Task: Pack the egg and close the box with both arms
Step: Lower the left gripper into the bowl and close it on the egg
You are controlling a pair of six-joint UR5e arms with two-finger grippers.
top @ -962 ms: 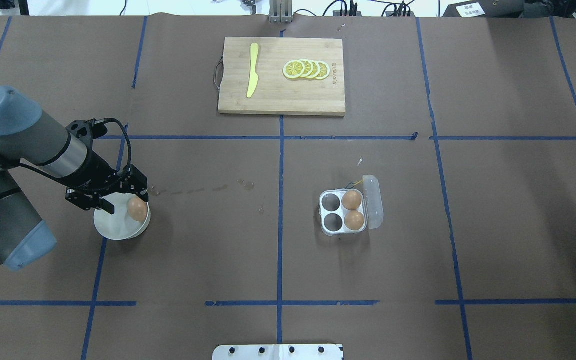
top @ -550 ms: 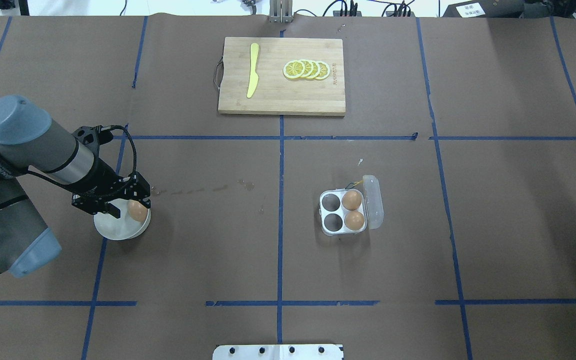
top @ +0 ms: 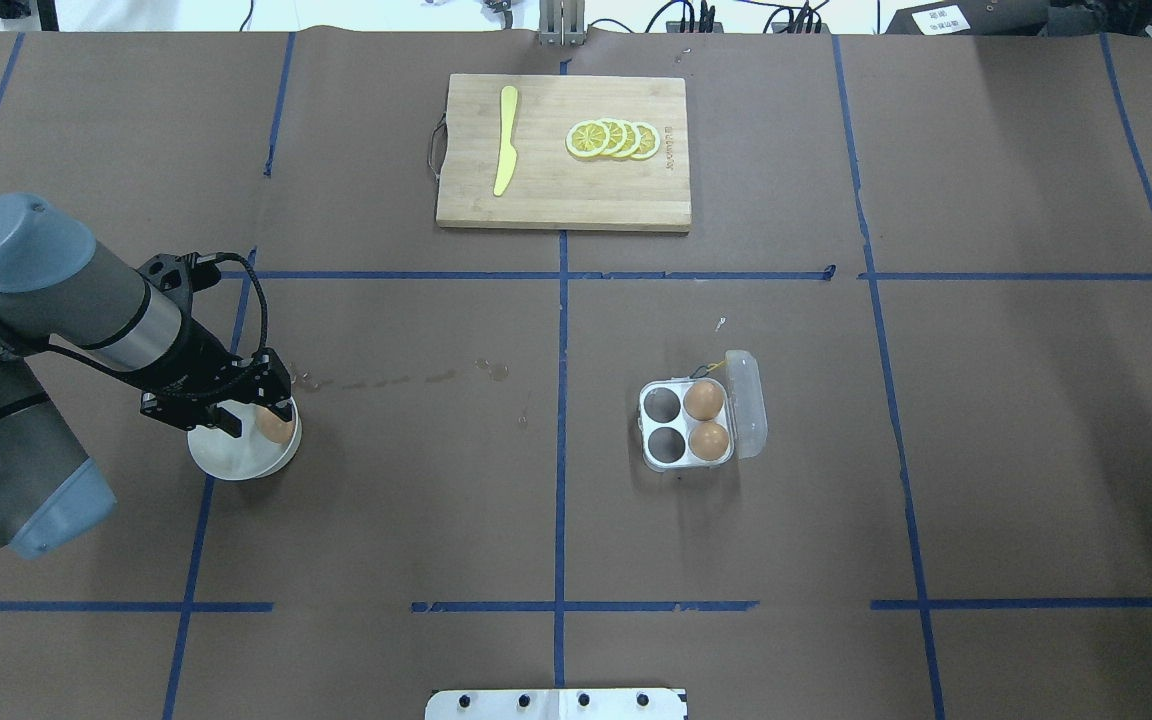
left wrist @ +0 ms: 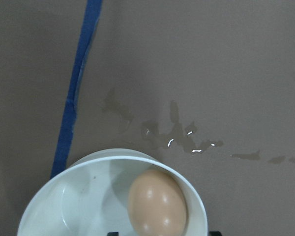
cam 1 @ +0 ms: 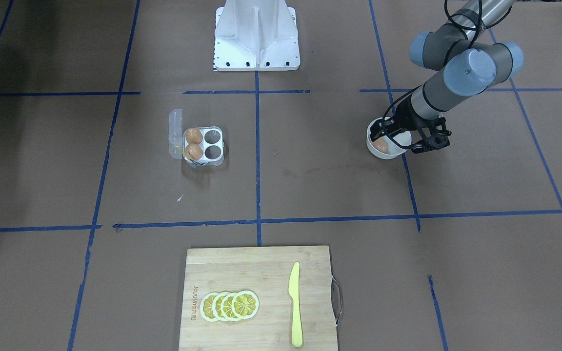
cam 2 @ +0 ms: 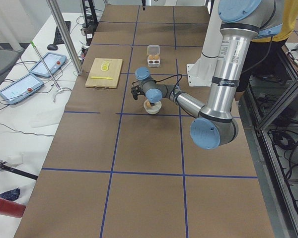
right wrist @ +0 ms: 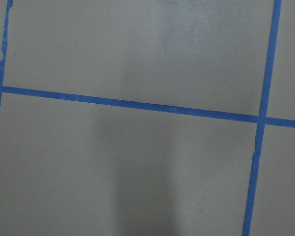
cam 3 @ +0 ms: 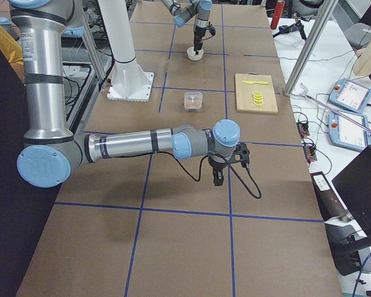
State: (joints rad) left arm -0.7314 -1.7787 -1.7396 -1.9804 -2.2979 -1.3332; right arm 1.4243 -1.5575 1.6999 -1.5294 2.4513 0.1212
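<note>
The egg [top: 277, 428] lies in a round white bowl [top: 226, 460] at the table's left; it also shows in the left wrist view [left wrist: 157, 204]. My left gripper [top: 254, 415] is open, low over the bowl, with its jaws on either side of the egg. The clear box [top: 663, 403] stands right of centre with its lid [top: 746, 400] swung open; two eggs [top: 704, 400] fill its right cells and the two left cells are empty. My right gripper [cam 3: 217, 179] shows in the exterior right view and at the top edge of the exterior left view, low over bare table; I cannot tell if it is open.
A wooden cutting board [top: 556, 205] at the far middle carries a yellow knife [top: 505, 140] and lemon slices [top: 614, 139]. Blue tape lines cross the brown table. Faint wet marks [top: 386, 380] run right of the bowl. The white base [cam 1: 256, 34] stands at my side.
My left gripper has come down onto the bowl and now partly covers the egg. The egg, bowl and box have not moved.
</note>
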